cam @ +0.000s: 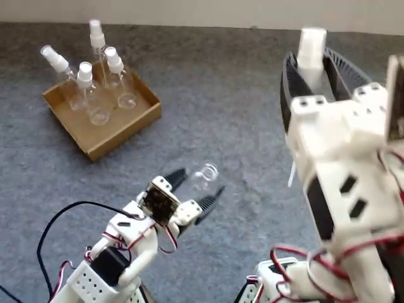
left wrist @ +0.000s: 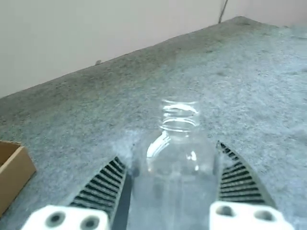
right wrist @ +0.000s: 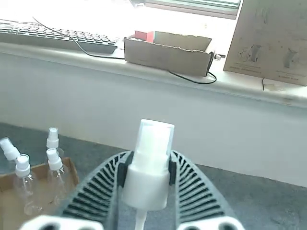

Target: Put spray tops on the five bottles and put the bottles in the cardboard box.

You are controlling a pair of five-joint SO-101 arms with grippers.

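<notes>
Your left pincer (cam: 199, 183) is closed part-way on the clear bottle (cam: 206, 172), its ribbed fingers (left wrist: 103, 184) lying against both flanks of the body. From the high view you get little more than the glassy neck ring just past the fingertips. The left wrist view gives you the rest: the bottle (left wrist: 177, 158) stands upright, across the fingers, its bare threaded mouth pointing up. Your right pincer (cam: 311, 60) is clamped on a white spray top (cam: 311, 44), whose long axis also stands upright, across the fingers, capped end sticking up above them. The high view adds the thin dip tube (cam: 292, 173) hanging down below the fingers, while the right wrist view shows the fingers (right wrist: 96, 189) nipping the collar of the spray top (right wrist: 148, 163). The cardboard box (cam: 129, 131) sits well apart from the left pincer, ahead of it and off to its left, with four capped bottles (cam: 95, 88) leaning inside it. The right wrist view shows a keyboard (right wrist: 57, 36) on a ledge beyond the right pincer.
</notes>
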